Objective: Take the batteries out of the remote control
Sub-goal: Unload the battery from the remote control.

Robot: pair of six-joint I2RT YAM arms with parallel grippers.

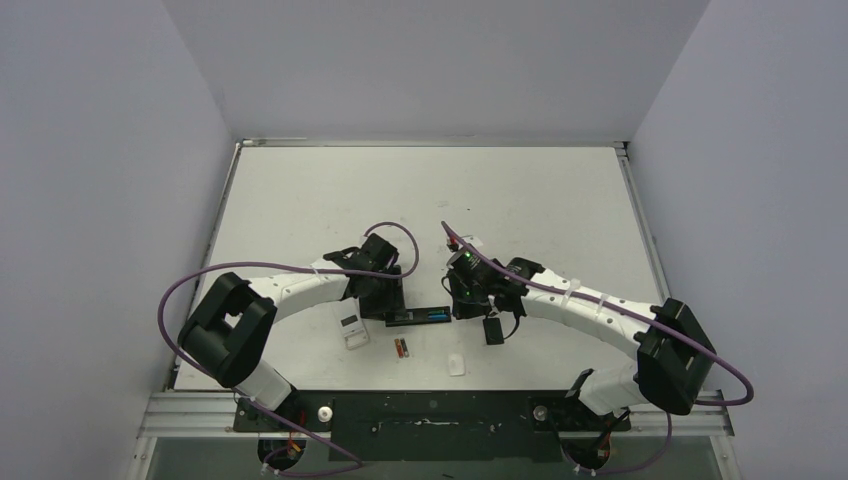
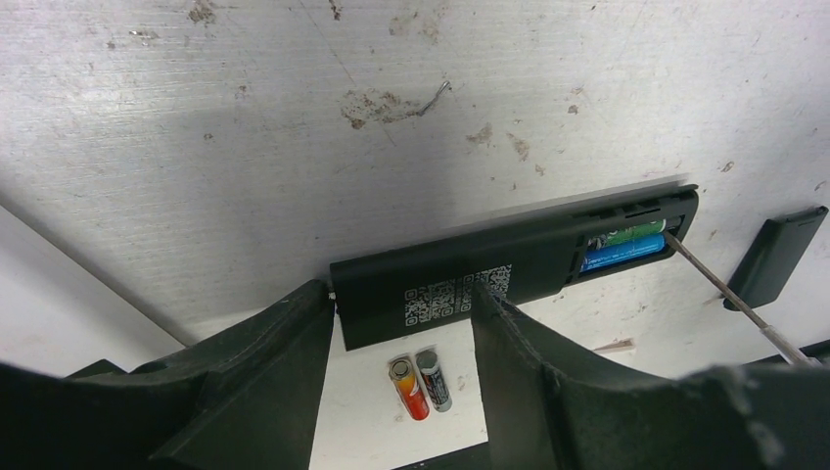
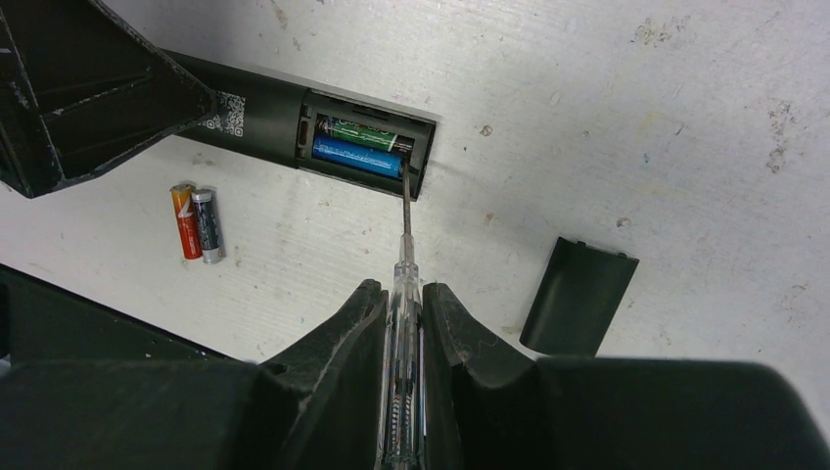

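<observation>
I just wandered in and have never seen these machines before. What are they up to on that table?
They are taking batteries out of a black remote control. The left tool grips the remote's body to steady it. The right tool holds a clear-handled screwdriver, its tip at the end of the open battery bay. A blue battery and a green battery are still inside. Two loose batteries already lie on the table, and the battery cover lies off to one side.

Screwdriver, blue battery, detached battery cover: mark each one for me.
Screwdriver (image 3: 405, 220): right wrist view, on its metal shaft.
Blue battery (image 3: 354, 157): right wrist view, mid-body, inside the remote's compartment.
Battery cover (image 3: 577, 296): right wrist view, centre of the plate.
</observation>
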